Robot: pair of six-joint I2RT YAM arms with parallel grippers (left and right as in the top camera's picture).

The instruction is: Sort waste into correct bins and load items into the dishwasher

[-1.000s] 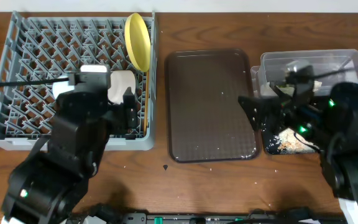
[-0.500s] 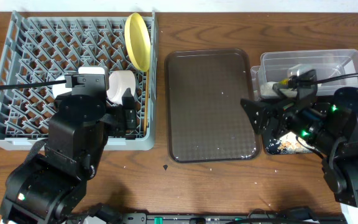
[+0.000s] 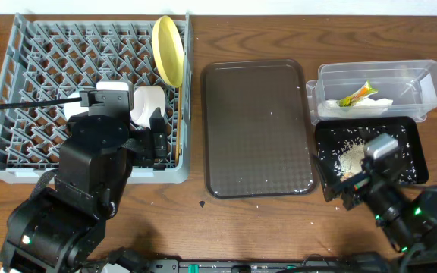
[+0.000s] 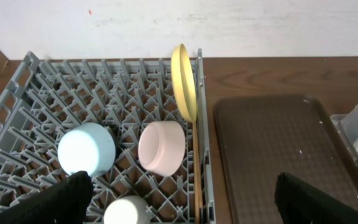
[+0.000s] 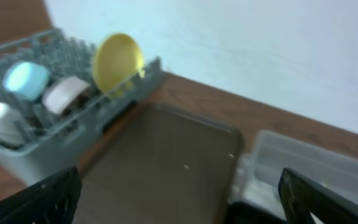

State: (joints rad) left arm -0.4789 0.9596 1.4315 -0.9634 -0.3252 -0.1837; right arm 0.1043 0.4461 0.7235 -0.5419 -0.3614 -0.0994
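While both arms sit at the near edge with nothing held, sorting and loading look almost finished; I judge the step in hand to be a last check for strays. The left end effector (image 4: 188, 196) is spread wide above the dish rack (image 3: 21, 163), and the right end effector (image 5: 182, 199) is equally wide apart at the near right.

A few specks (image 3: 202, 203) dot the surface (image 3: 279, 227) and the brown serving tray (image 3: 256, 129); gathering them would need a low, careful pinch.

Beyond, the rice scraps (image 3: 349, 158) lie in the black tray (image 3: 423, 152). Behind it, the snack wrapper (image 3: 357, 94) and napkin (image 3: 374, 102) lie in the clear tub (image 3: 431, 76).

The rack holds the small white bowl (image 4: 124, 210), light blue bowl (image 4: 86, 149), pale pink bowl (image 4: 161, 147), chopsticks (image 3: 177, 121) along its right wall, and the yellow plate (image 3: 168, 50) upright at the far side. That wall and plate would block a sideways sweep, so the left arm should lift first.
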